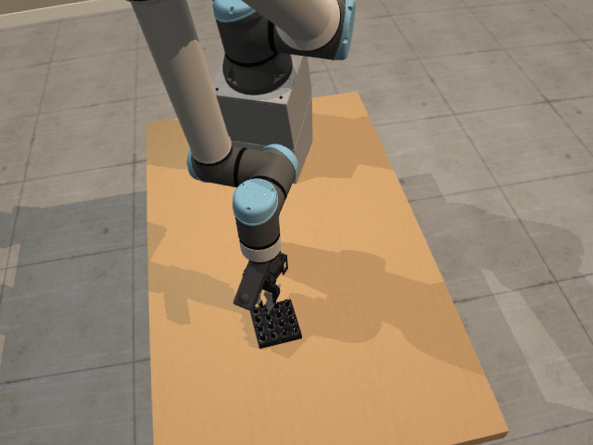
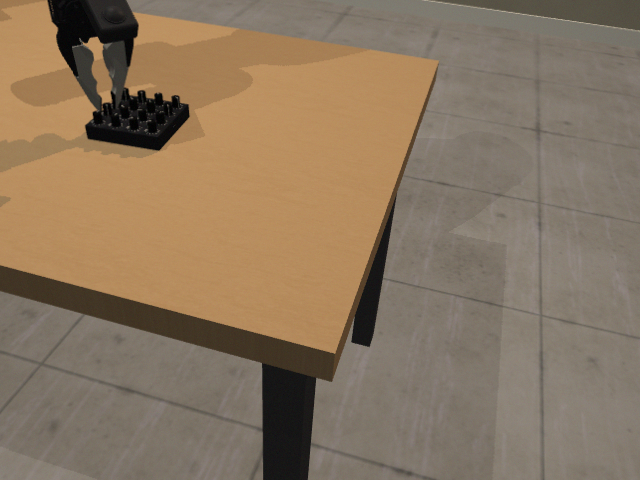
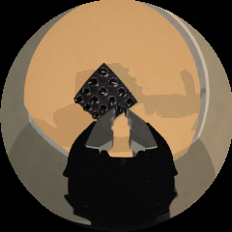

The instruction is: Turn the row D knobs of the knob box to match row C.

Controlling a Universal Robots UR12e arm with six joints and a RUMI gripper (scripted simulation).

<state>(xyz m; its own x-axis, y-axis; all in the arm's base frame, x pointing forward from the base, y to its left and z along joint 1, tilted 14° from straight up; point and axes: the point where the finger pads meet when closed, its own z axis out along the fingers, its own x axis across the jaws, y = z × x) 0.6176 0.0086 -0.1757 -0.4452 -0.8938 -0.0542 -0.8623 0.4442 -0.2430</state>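
The black knob box (image 1: 276, 323) lies on the wooden table, with several small black knobs in a grid; it also shows in the exterior view (image 2: 136, 121) and in the wrist view (image 3: 103, 94). My gripper (image 1: 267, 302) points down over the box's edge nearest the arm. In the exterior view my gripper (image 2: 107, 103) has its fingertips on either side of one knob (image 2: 108, 109) in the outer row, slightly parted from it. In the wrist view my gripper's (image 3: 117, 113) fingers stand at the box's near corner. The knob marks are too small to read.
The table's right edge (image 2: 408, 155) and front edge drop off to a tiled floor. The robot's grey base block (image 1: 263, 109) stands at the far end of the table.
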